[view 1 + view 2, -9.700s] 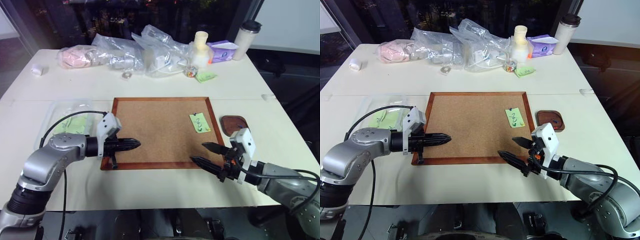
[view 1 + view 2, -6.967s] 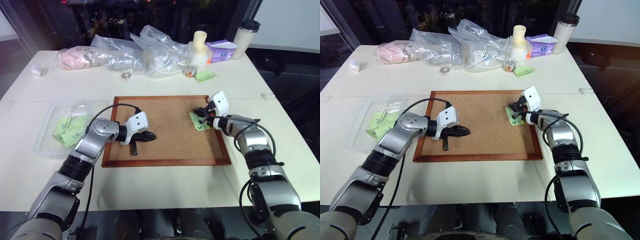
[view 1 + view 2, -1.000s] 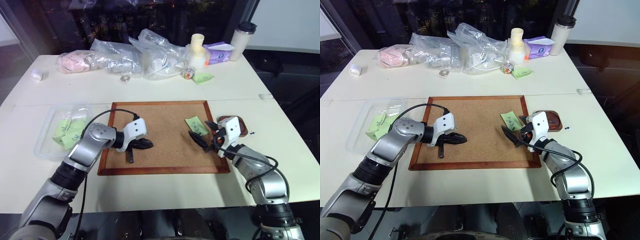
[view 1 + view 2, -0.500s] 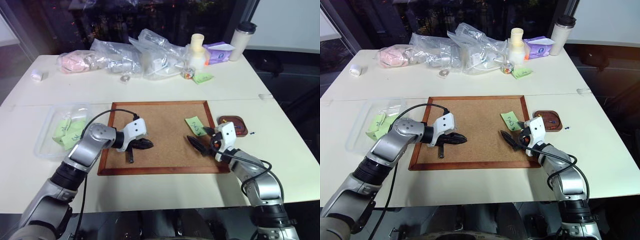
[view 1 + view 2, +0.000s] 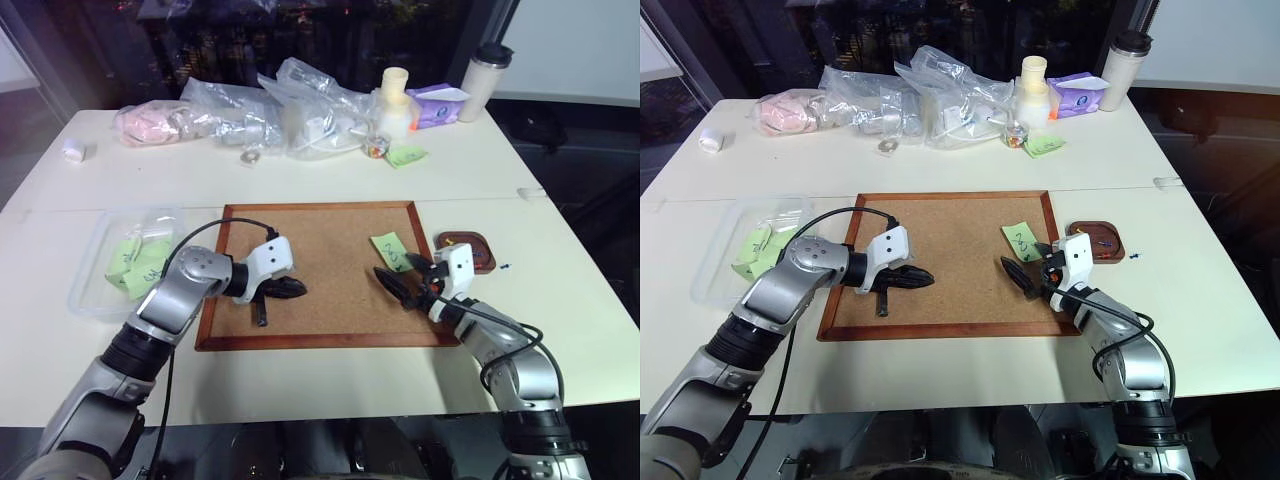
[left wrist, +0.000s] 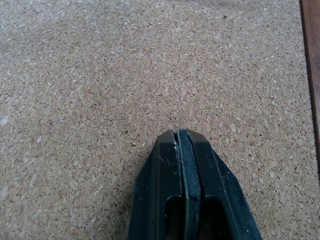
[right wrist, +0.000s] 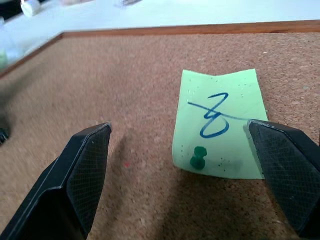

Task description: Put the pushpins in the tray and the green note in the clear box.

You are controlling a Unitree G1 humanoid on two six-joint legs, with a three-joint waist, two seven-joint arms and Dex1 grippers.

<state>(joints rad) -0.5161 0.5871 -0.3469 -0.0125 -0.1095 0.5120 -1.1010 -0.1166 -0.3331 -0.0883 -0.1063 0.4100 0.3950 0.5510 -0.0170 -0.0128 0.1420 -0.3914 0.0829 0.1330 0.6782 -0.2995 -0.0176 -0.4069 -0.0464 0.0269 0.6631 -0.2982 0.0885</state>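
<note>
Left gripper (image 5: pixel 296 289): black fingers pressed flat together with nothing between them; it sits low over the cork board (image 5: pixel 320 232) at about 8 o'clock of the board's middle; in the left wrist view the joined tips (image 6: pixel 181 134) lie against bare cork.

Right gripper (image 7: pixel 185 165): fingers spread wide apart, grasping nothing; it rests low over the board's right part, at about 3 o'clock of the board's middle; one finger (image 7: pixel 82 170) is over bare cork, the other (image 7: pixel 285 165) at the note's edge.

Green note (image 7: pixel 220 120): flat on the cork, just ahead of the right gripper at about 12 o'clock from it, with a blue scribble on it; a green pushpin (image 7: pixel 198 157) is stuck through its near end.

Tray (image 5: pixel 466 250): reddish-brown dish on the white table (image 5: pixel 300 370), just beside the board's right frame, at about 3 o'clock of the board; small things lie in it, too small to identify.

Loose pushpin (image 5: pixel 507 266): a tiny dark dot on the table just right of the tray.

Clear box (image 5: pixel 95 265): at about 9 o'clock of the board, near its left frame; pale green slips (image 5: pixel 135 260) lie inside.

Far edge: wrinkly plastic bags (image 5: pixel 290 100), a pale bottle (image 5: pixel 397 95), a purple packet (image 5: pixel 437 100) and a tumbler (image 5: pixel 480 68) at 12 to 1 o'clock.
</note>
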